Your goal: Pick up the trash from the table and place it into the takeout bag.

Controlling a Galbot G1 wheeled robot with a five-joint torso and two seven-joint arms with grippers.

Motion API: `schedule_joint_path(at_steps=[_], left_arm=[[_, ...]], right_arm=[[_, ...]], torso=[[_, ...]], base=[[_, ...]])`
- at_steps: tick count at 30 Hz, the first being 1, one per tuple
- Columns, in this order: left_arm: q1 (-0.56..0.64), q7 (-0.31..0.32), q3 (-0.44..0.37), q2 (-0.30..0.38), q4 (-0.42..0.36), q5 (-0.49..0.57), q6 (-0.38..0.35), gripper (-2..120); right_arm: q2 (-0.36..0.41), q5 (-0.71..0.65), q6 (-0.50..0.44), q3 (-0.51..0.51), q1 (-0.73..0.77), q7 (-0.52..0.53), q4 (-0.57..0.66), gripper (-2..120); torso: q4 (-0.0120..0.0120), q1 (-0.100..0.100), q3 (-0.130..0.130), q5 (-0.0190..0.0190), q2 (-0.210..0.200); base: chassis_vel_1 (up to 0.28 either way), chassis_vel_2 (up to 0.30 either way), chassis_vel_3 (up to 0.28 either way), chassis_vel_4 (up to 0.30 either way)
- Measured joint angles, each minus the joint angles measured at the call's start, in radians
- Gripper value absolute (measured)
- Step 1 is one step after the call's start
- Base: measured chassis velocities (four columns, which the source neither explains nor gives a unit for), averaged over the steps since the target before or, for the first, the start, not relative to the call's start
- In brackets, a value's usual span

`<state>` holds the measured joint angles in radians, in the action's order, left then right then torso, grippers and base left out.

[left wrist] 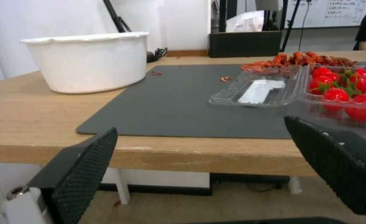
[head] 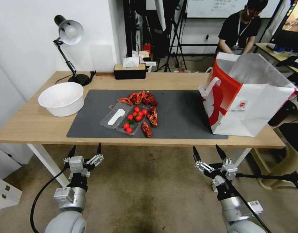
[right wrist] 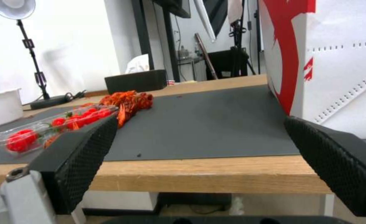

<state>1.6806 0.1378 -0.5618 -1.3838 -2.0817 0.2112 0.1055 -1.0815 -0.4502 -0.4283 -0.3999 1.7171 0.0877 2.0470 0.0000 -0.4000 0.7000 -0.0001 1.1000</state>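
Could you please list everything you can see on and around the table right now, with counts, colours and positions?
Table: one, light wood, white legs, ahead of the robot.
Mat: one, dark grey, over the table's middle.
Takeout bag: one, white front, red side, silvery lining, upright on the table's right end.
Bowl: one, white, on the table's left part.
Clamshell tray: one, clear, lying open on the mat.
Cherry tomatoes: several, red, in the tray.
Crayfish shells: a pile, red-orange, behind and beside the tray.
Desk lamp: one, black, back left corner.
Tissue box: one, black, at the back edge.
Left gripper: open, below the front edge.
Right gripper: open, below the front edge.
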Motion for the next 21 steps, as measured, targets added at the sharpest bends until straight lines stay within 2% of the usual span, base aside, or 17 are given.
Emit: schedule_joint_path(at_steps=[21], left_arm=[[-0.001,0.000,0.001,0.001,0.000,0.000,-0.002,100]], right_arm=[[0.000,0.000,-0.002,0.000,0.001,-0.001,0.000,100]], torso=[[0.0000,0.000,0.000,0.0001,0.000]], base=[[0.000,0.000,0.000,0.000]])
